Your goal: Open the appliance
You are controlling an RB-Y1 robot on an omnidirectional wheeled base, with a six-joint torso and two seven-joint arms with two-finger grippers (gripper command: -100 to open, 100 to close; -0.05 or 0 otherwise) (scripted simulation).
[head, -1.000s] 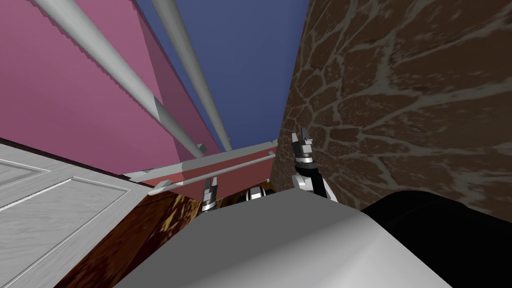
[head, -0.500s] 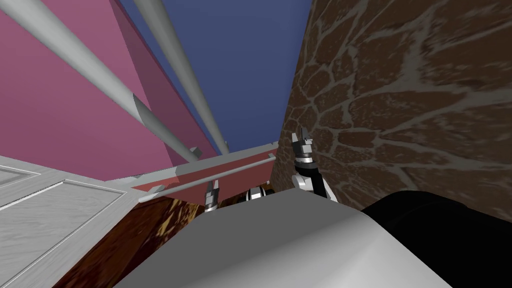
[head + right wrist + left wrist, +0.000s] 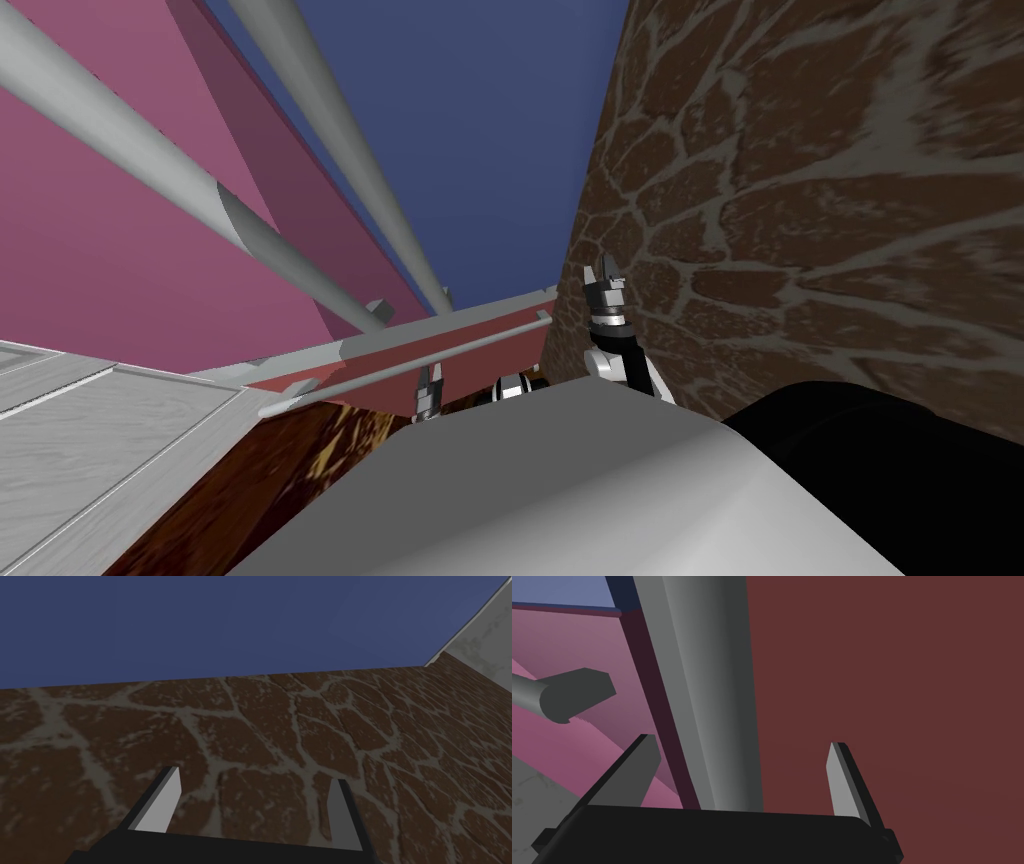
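While the right gripper [image 3: 604, 270] hangs up beside the stone wall [image 3: 800, 200] with its fingers spread wide, the left gripper [image 3: 429, 375] is at the appliance [image 3: 120, 270], which stands right in front and off to my left. It's pink and dark red with long grey bar handles. The left fingers are apart, with one handle [image 3: 712, 701] running between them, nearer one finger; can't really tell if it touches. A dark red panel [image 3: 887, 676] sits right behind the bar.
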